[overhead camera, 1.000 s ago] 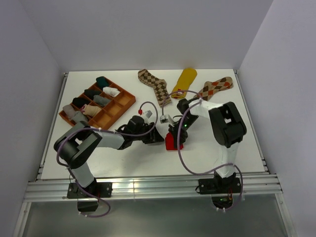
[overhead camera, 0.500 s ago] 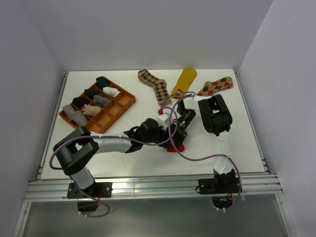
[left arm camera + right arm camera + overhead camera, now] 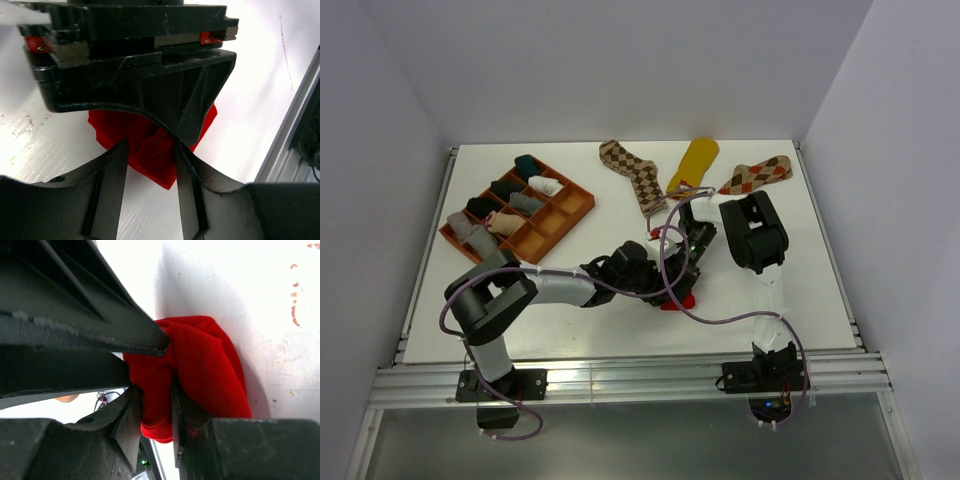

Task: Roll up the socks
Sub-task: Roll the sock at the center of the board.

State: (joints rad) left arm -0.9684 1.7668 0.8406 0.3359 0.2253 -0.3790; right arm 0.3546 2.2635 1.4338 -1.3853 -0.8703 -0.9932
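The red sock point(image 3: 682, 298) lies bunched on the white table near the middle. Both grippers meet over it. My right gripper point(image 3: 684, 272) is shut on a fold of the red sock point(image 3: 215, 370), which is squeezed between its two fingers; the gripper point(image 3: 154, 390) shows this close up. My left gripper point(image 3: 658, 282) comes in from the left, and its fingertips point(image 3: 151, 146) are part open around a corner of the red sock point(image 3: 150, 155), with the right gripper's body just above. A brown argyle sock point(image 3: 635, 172), a mustard sock point(image 3: 694, 164) and a second argyle sock point(image 3: 757, 176) lie flat at the back.
An orange compartment tray point(image 3: 576, 211) with several rolled socks stands at the back left. The table's near edge with its metal rail point(image 3: 620, 378) runs along the front. Cables loop over both arms around the sock.
My left gripper has moved right to the red sock. My right arm has folded in over the sock, which is more bunched and a little nearer the front.
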